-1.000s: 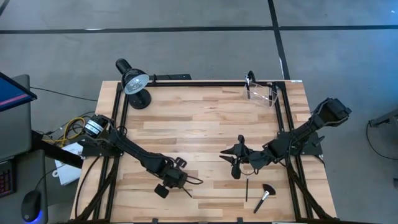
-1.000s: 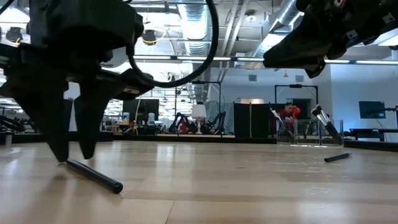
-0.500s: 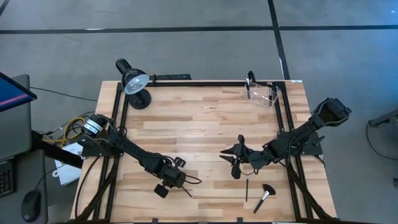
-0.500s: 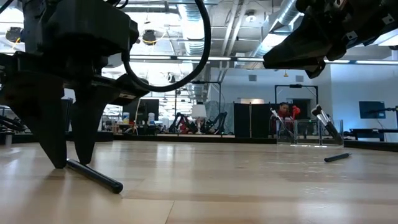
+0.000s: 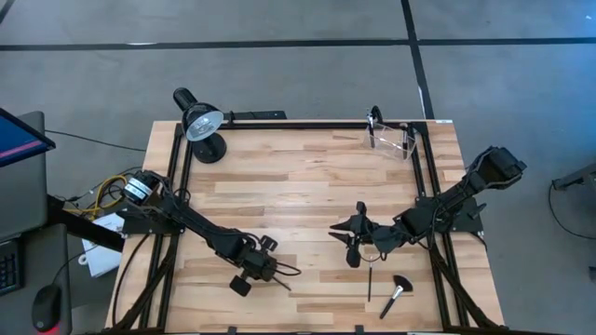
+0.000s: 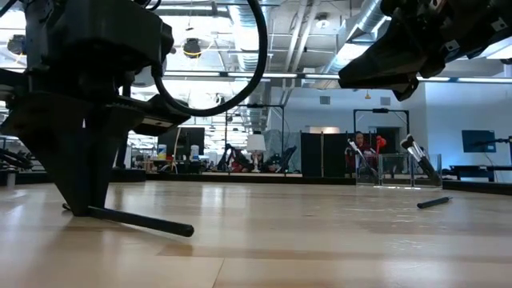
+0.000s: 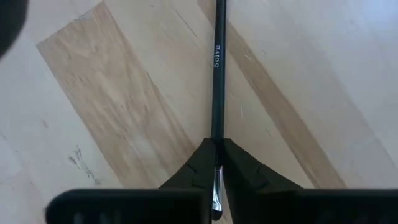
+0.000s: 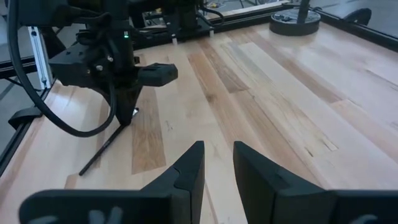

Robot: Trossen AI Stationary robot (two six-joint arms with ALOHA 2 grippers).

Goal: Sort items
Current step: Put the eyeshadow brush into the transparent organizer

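Note:
My left gripper [image 5: 262, 271] is down at the table's near left-centre, shut on a slim black makeup brush [image 7: 217, 74], which also shows in the low view [image 6: 140, 222] and the right wrist view [image 8: 102, 149]. My right gripper [image 5: 352, 244] hangs open and empty above the table right of centre. A slim dark brush [image 5: 370, 282] and a fan-headed brush [image 5: 398, 293] lie flat on the wood near the front edge, by my right gripper. More brushes stand in a clear container [image 5: 391, 136] at the far right. My left gripper pinches the brush between its two fingertips [image 7: 199, 163] at the silver ferrule end [image 7: 216, 177]. The fingers come from above, pointing down, one on each side of the shaft. The black handle [image 6: 160, 226] runs out from the fingers and lies along the table.
A black desk lamp [image 5: 201, 126] stands at the far left corner. A black frame rail [image 5: 298, 124] runs round the table's edges. Bare wood lies between the two arms. A person in red [image 6: 370, 148] shows far behind the table.
My left gripper has come down a little and shut on the brush's end, which it straddled with open fingers a second ago. The brush has turned about on the table: its free handle end has swung, while the held end stays in place.

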